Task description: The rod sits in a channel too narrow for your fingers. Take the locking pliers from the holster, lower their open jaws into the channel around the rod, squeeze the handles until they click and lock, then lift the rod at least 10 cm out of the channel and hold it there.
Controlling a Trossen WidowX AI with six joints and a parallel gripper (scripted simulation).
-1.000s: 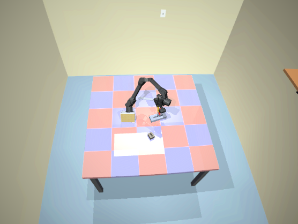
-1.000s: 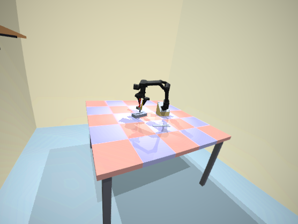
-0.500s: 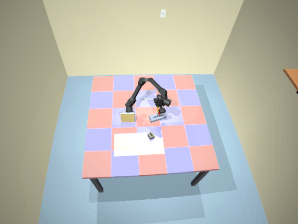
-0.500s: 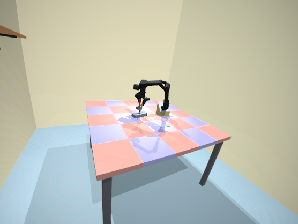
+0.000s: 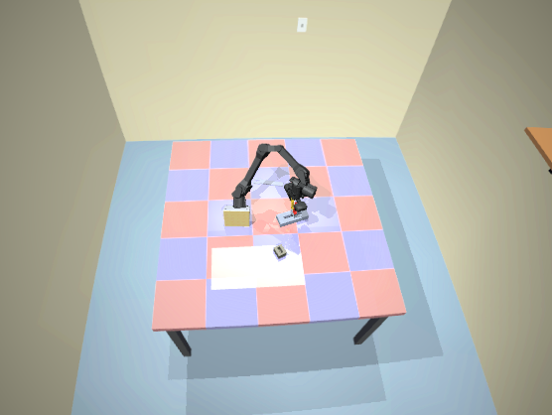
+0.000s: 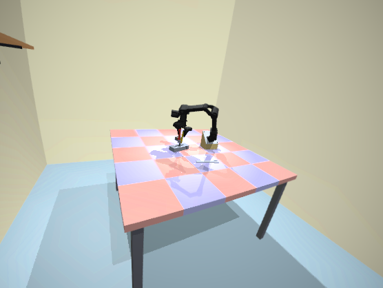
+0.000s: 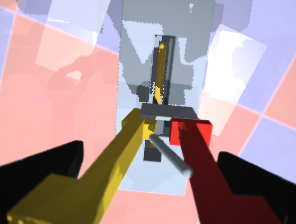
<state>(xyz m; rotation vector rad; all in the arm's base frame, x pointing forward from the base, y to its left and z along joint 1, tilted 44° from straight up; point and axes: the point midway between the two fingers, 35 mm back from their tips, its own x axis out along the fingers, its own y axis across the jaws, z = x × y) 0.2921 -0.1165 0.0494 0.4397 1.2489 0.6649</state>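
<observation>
Checkered surface (image 5: 281, 303) (image 6: 145, 203) (image 7: 75, 115) is bearing the block (image 5: 283, 221) (image 6: 178, 148) (image 7: 134, 65); the rod (image 7: 161, 72) is lying in its channel. The end effector (image 5: 297, 199) (image 6: 182, 127) (image 7: 150, 154) is gripping the pliers (image 5: 295, 212) (image 6: 179, 134) (image 7: 192, 150), handles spread; poor alignment could be making the jaws miss or jam.

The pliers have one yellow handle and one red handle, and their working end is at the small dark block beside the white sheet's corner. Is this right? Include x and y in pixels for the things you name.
Not quite: the working end of the pliers (image 5: 293, 206) (image 6: 179, 134) (image 7: 167, 110) is at the grey slotted block (image 5: 284, 221) (image 6: 177, 149) (image 7: 160, 183), as the wrist view shows. The rest is right.
</observation>
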